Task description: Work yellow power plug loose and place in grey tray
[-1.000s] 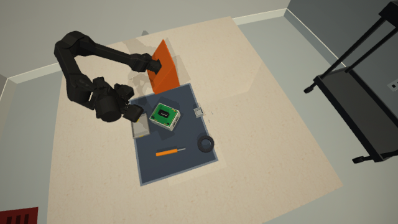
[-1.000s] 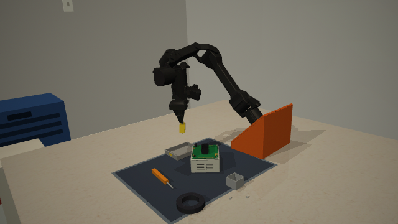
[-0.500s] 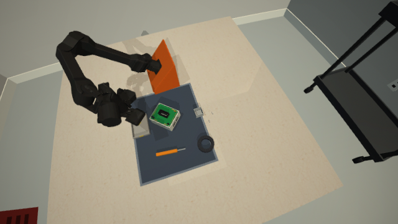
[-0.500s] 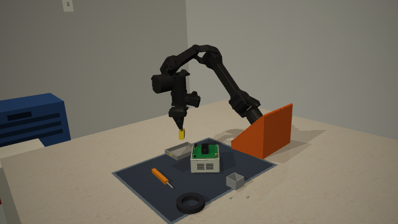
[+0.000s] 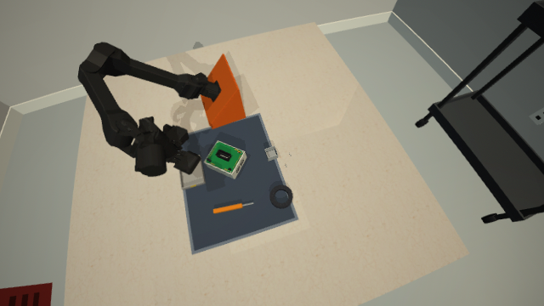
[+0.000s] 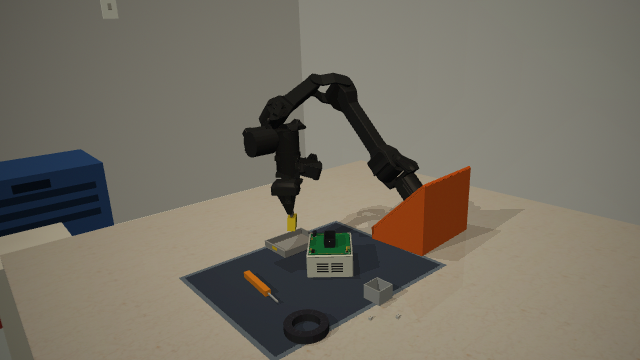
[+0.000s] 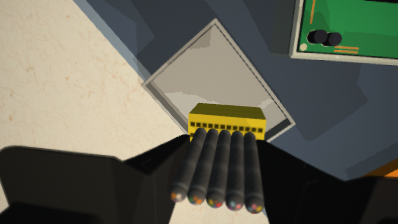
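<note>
Black arm (image 5: 149, 74) (image 6: 367, 125) reaches over dark mat (image 5: 238, 225) (image 6: 225, 295), green circuit board (image 5: 229, 163) (image 6: 320, 244) (image 7: 350, 20) on its pale box, black socket (image 5: 223, 155) (image 6: 329, 239) unplugged. Grey tray (image 5: 193, 185) (image 6: 286, 251) (image 7: 255, 74) lies beside the box at mat edge; gripper (image 6: 292, 215) (image 7: 222, 145) clenched on yellow plug (image 6: 292, 223) (image 7: 227, 120), held above the tray, wires (image 7: 215, 170) showing in wrist view.
</note>
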Tool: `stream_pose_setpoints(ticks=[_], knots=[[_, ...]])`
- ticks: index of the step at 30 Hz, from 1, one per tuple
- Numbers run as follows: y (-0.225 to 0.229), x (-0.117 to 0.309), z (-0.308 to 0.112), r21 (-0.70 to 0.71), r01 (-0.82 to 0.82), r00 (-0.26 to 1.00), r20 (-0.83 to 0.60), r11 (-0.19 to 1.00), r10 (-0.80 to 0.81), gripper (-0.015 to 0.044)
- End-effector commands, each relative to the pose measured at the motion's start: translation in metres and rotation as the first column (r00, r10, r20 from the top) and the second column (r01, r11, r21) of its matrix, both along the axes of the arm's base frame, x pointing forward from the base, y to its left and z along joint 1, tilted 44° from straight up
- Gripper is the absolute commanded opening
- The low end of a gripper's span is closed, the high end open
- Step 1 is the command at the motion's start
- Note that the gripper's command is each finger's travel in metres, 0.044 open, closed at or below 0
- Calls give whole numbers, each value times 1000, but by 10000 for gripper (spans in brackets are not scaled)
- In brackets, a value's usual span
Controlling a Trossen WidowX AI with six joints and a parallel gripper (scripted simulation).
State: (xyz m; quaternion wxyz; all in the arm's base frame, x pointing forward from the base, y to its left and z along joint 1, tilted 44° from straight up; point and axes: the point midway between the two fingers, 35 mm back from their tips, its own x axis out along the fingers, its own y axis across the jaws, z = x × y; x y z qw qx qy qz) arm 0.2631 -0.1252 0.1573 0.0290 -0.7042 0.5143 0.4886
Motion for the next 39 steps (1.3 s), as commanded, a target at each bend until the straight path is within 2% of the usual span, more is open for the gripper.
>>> stream_pose_setpoints(ticks=[1, 39], knots=[[-4, -1, -6, 1, -2, 1000, -8, 1000, 2, 0], [-35, -3, -37, -4, -3, 1000, -8, 1000, 3, 0]])
